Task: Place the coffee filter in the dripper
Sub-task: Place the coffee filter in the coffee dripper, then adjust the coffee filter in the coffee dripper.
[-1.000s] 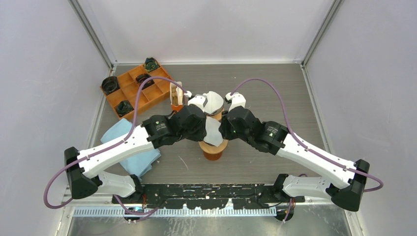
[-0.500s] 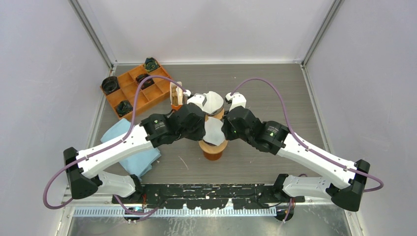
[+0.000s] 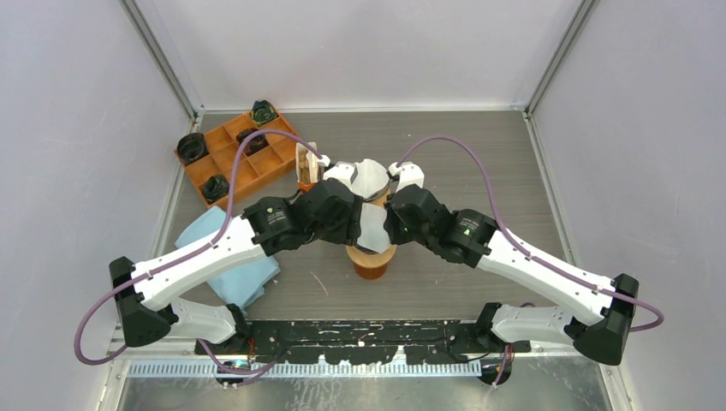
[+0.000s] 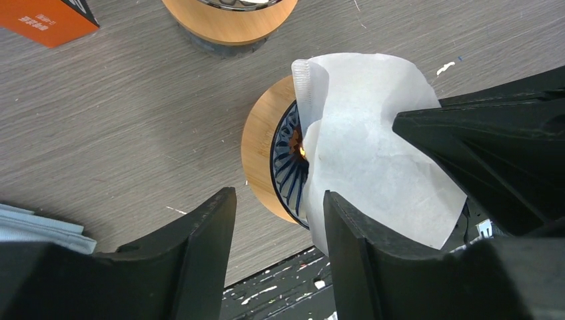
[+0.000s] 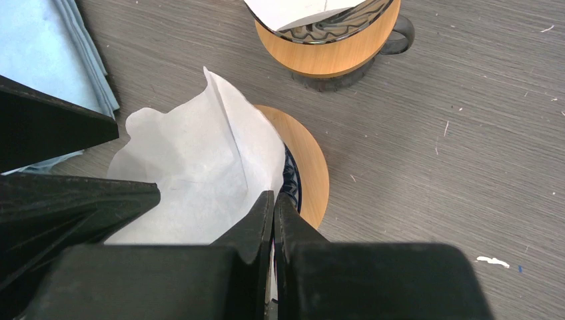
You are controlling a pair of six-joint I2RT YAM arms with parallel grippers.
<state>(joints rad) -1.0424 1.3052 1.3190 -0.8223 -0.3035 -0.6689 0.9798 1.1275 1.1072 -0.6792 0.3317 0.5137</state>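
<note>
**Filter poised over the dripper, not yet seated**

The coffee filter [image 5: 193, 167] hangs just above the dripper [image 4: 260, 153], which stands on the bench [image 5: 466, 133] between the two arms. The right gripper [image 5: 274, 200] has its jaws closed on the near edge of the paper and carries it alone. The left gripper [image 4: 280, 200] has its jaws open. The dripper's wooden rim and blue ribbed bowl show through the gap between them, and the paper's edge reaches in between them, beside one jaw.

The filter is creased and only partly spread. It covers most of the dripper's mouth, with one side of the bowl uncovered. Whether its lower tip already touches the ribs cannot be told. By my reading the fetching is done and the placing is about half done: the paper has yet to be lowered into the bowl, let go and settled against the wall.

Little writing shows. An orange box [image 4: 46, 20] at the corner of the left wrist view carries a line of white print too small to read. Each arm bears a small green mark, also illegible. A wood-collared vessel [image 5: 326, 50] with white paper in it stands just beyond the dripper and has no label.
</note>
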